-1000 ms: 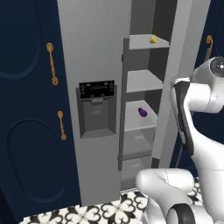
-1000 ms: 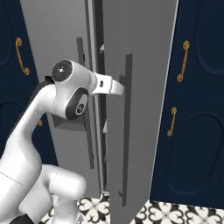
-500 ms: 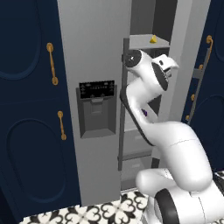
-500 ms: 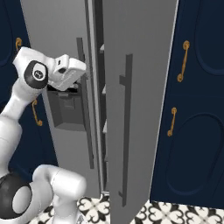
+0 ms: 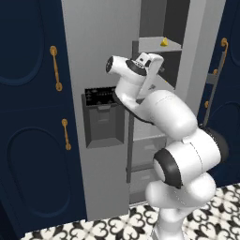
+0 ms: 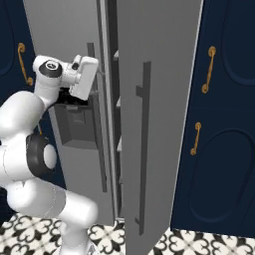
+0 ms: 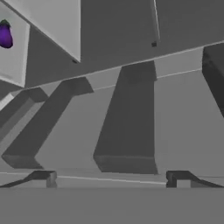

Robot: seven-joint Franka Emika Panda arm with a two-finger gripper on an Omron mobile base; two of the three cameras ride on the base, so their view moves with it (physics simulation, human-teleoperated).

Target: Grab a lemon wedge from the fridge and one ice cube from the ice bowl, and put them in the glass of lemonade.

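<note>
While the fridge (image 5: pixel 103 56) door stands open on the right side, the lemon wedge (image 5: pixel 164 42) sits on a high shelf (image 5: pixel 157 46) inside, up and to the right of the robot's hand. The gripper (image 7: pixel 111 177) is up near the fridge's dark bar handles (image 7: pixel 127 118), with its jaws spread wide and nothing between them. Best way to do this step, I think: lift the hand a bit, go round the door edge, and reach in over the shelf w/ the jaws kept wide. Then come down slow on the wedge, bc it is tiny and could slip or get pushed to the back. Don't bump the handles or the shelf edge on the way in. A small purple eggplant (image 7: pixel 5 35) shows on a lower shelf, below the wedge; that is not the thing to take. As for the room, the fridge is tall and grey, w/ a black drink panel (image 5: pixel 101 115) on its left door. Dark blue cabinets (image 5: pixel 28 117) w/ gold handles (image 5: pixel 56 68) stand on both sides of the fridge. Below the fridge, the floor (image 5: pixel 108 227) has black & white flower tiles.
</note>
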